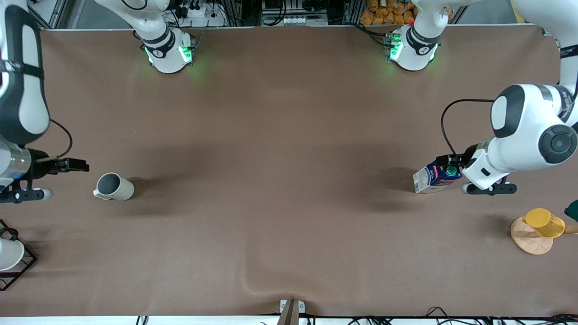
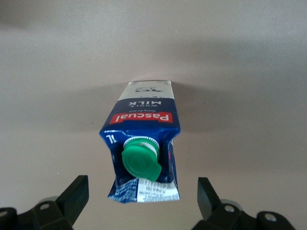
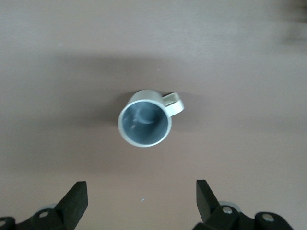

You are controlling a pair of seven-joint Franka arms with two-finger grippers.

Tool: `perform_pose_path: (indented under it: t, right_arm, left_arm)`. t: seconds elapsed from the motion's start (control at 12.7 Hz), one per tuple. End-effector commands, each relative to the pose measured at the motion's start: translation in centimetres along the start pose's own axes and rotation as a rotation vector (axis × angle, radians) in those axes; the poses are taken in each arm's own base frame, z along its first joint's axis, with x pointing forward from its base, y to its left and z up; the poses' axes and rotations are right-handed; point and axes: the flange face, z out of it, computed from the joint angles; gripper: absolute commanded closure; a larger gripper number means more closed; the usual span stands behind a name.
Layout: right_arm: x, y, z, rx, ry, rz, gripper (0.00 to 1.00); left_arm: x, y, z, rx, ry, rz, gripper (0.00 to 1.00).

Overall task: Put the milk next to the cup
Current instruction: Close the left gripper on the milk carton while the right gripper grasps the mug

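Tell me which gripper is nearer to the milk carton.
Left. The left gripper hangs open right over the milk carton, fingers either side of its top. The right gripper is open over the table beside the grey mug, at the right arm's end.

A robot lab: two white arms [image 1: 165, 45] bolted at twelve o'clock on a brown table [image 1: 289, 135], cables [image 1: 198, 11] above
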Motion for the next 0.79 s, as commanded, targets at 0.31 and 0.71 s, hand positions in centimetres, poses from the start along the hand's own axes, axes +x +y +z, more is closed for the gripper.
perform_pose_path:
  t: [0.31,0.71]
  right_arm:
    - [1.8,2.9,5.9,-0.01,-0.028,0.012,0.0]
    - [4.0,3.5,12.1,0.001,-0.023,0.031,0.13]
  left_arm:
    - [1.1,-0.3,1.7,-0.013,0.001,-0.023,0.0]
    - [1.6,-0.4,2.4,-0.013,-0.007,-0.026,0.14]
